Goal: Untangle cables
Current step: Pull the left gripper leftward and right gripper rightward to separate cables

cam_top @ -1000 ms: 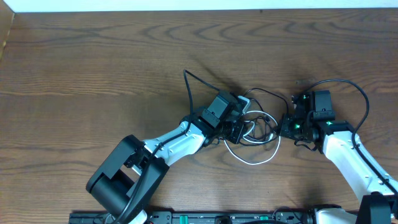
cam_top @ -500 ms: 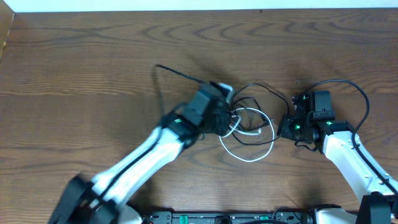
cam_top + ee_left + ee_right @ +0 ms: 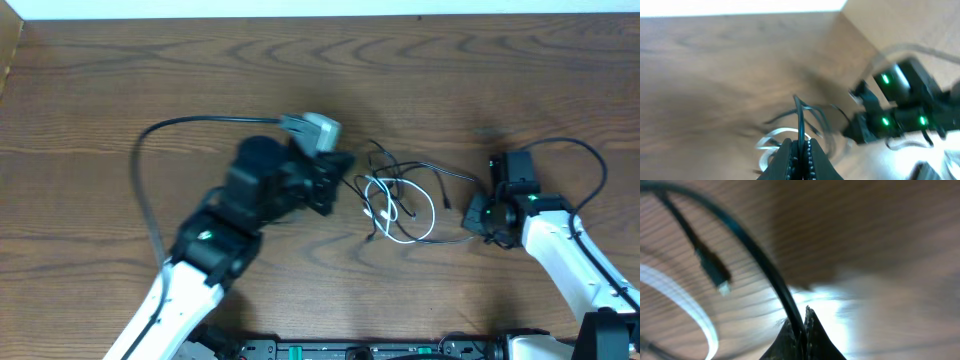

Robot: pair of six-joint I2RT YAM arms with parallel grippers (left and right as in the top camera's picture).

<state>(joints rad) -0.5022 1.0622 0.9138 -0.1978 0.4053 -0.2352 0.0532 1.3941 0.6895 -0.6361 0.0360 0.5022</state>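
left wrist view motion-blurred, white cable [image 3: 766,145] just smear. black cable [image 3: 757,255] soft in right wrist view, runs off top-left edge. overhead crossings too tiny.

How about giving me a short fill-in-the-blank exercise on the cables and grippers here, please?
1. The left gripper is shut on the cable whose colour is ___.
2. The white cable lies looped ___ the two grippers.
3. The right gripper is ___, not open.
Missing words: black; between; shut.
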